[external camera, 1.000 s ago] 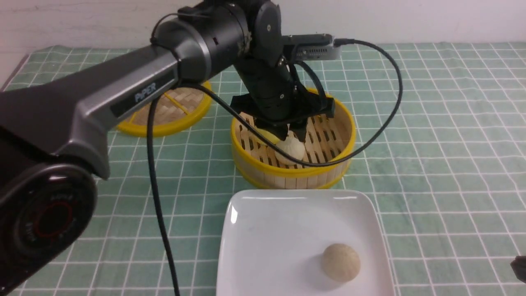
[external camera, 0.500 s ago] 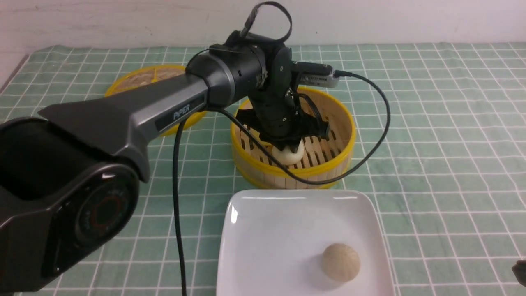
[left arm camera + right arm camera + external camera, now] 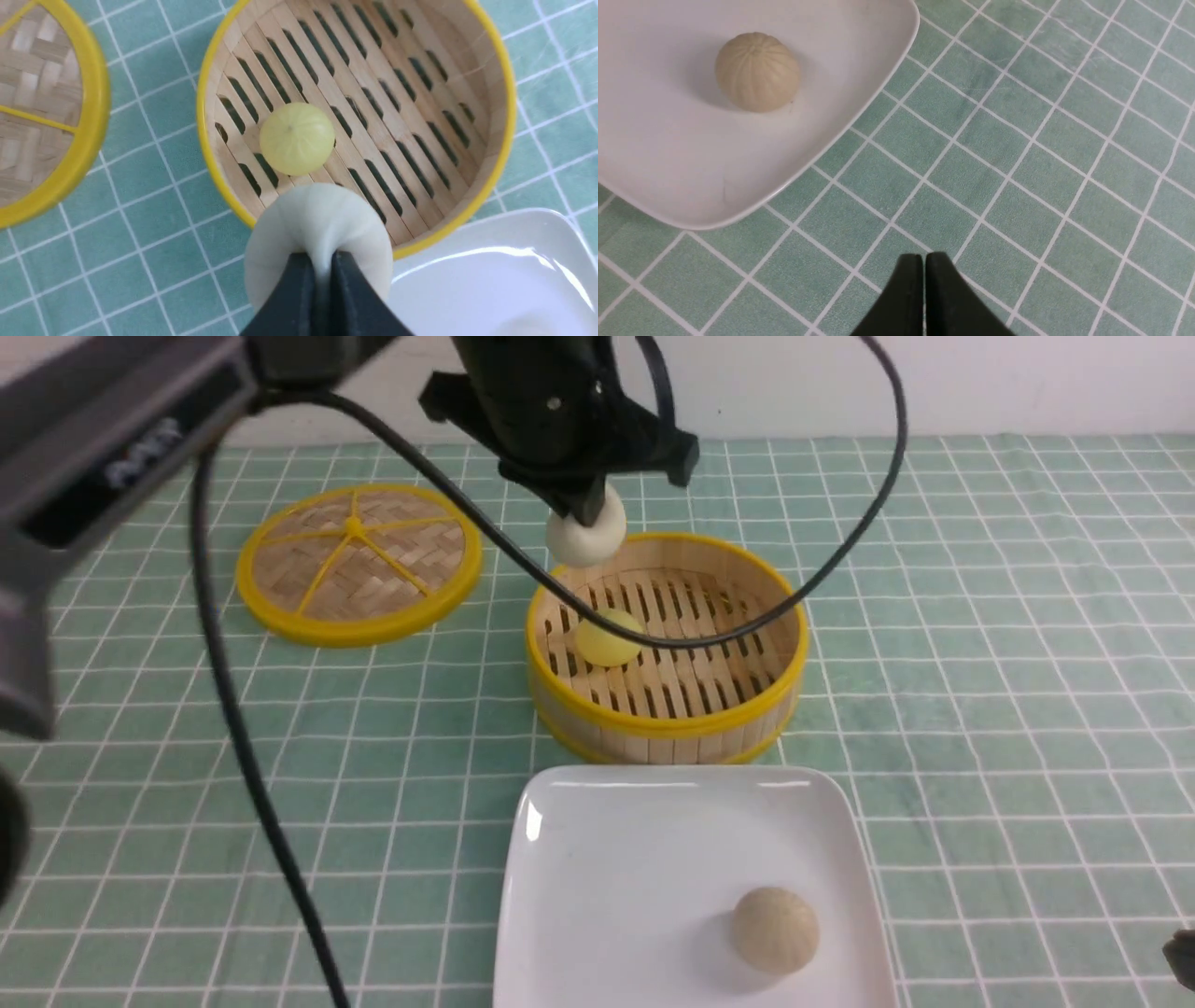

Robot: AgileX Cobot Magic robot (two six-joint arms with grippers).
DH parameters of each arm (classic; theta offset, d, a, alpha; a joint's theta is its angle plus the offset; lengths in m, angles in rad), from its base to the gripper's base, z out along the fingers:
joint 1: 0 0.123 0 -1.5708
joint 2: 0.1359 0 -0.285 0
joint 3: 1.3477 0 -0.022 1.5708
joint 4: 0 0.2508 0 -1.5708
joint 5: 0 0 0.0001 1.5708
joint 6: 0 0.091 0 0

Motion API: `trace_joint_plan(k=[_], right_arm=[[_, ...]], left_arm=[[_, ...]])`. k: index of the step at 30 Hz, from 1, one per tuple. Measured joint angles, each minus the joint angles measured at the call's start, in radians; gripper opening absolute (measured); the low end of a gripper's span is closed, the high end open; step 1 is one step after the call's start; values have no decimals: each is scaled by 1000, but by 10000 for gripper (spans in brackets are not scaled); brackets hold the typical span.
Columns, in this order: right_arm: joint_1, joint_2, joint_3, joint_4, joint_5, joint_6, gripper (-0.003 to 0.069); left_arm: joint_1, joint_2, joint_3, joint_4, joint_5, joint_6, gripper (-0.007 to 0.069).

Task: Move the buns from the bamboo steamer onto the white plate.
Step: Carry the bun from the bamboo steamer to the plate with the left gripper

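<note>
Bun (image 3: 583,543) clamped in the left pincer (image 3: 585,513), hanging above the steamer (image 3: 663,728).
From the held bun the plate (image 3: 597,877) lies toward the robot, past the steamer's near wall, so I judge the carry must clear that rim. A yellow bun (image 3: 607,637) sits on the slats and a beige bun (image 3: 774,930) on the plate's right side. The right pincer (image 3: 924,263), together and empty, hovers over worktop (image 3: 980,663) beside the plate.
</note>
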Motion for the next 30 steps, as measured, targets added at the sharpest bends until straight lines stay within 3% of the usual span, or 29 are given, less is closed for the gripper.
trace_joint_plan(k=[7, 11, 20, 24, 30], right_arm=[[0, 0, 0, 14, 35, 0, 41], [0, 0, 0, 13, 40, 0, 44], [0, 0, 0, 13, 43, 0, 56], [0, 0, 0, 13, 43, 0, 63], [0, 0, 0, 14, 43, 0, 65]], left_arm=[[-76, -78, 334, -152, 3, 10, 27], [-151, -45, 494, -165, -106, 3, 27], [-217, 36, 557, -142, -250, -105, 46], [-217, 61, 557, -96, -267, -157, 118], [-217, 64, 543, -61, -270, -215, 290]])
